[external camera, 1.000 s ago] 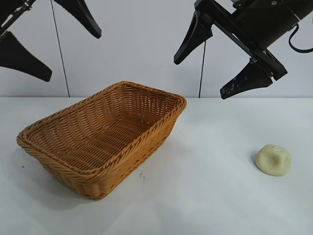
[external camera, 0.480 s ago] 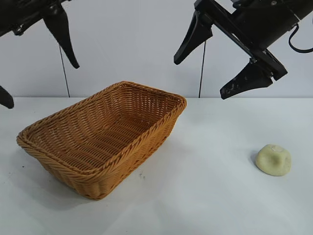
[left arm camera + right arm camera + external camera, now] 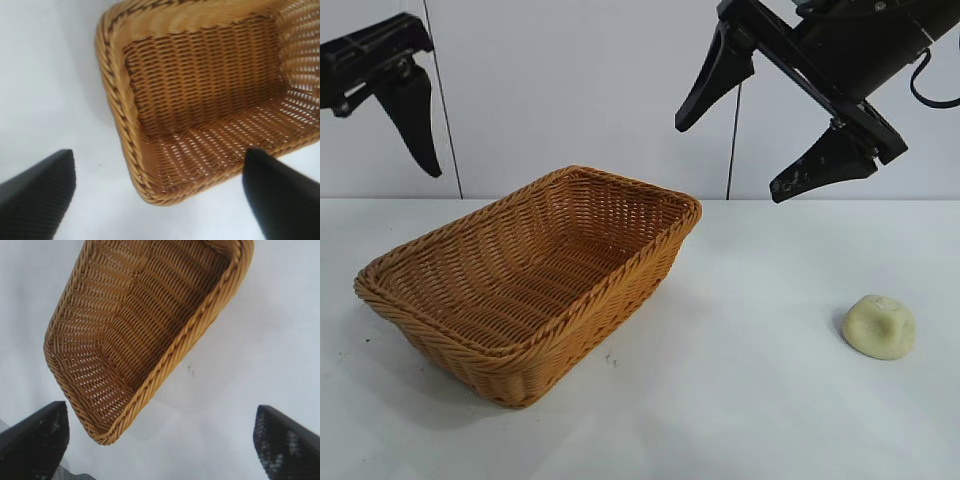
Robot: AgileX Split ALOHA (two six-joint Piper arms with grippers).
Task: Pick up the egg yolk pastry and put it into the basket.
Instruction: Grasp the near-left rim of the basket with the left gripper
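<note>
The egg yolk pastry (image 3: pixel 879 326), a small pale yellow dimpled lump, lies on the white table at the right, far from the basket. The orange-tan wicker basket (image 3: pixel 535 280) stands empty at the centre left; it also shows in the left wrist view (image 3: pixel 200 100) and the right wrist view (image 3: pixel 145 325). My right gripper (image 3: pixel 730 160) hangs open high above the table, between the basket and the pastry, up and to the left of the pastry. My left gripper (image 3: pixel 159 152) is open high above the basket's left end; one of its fingers (image 3: pixel 412 115) shows at the upper left. The pastry shows in neither wrist view.
A white wall with a thin dark vertical cable (image 3: pixel 732 140) stands behind the table. White table surface (image 3: pixel 750 400) lies between the basket and the pastry and in front of both.
My left gripper has swung left and downward at the upper left, so only one finger stays in the exterior view. The right arm, basket and pastry have not moved.
</note>
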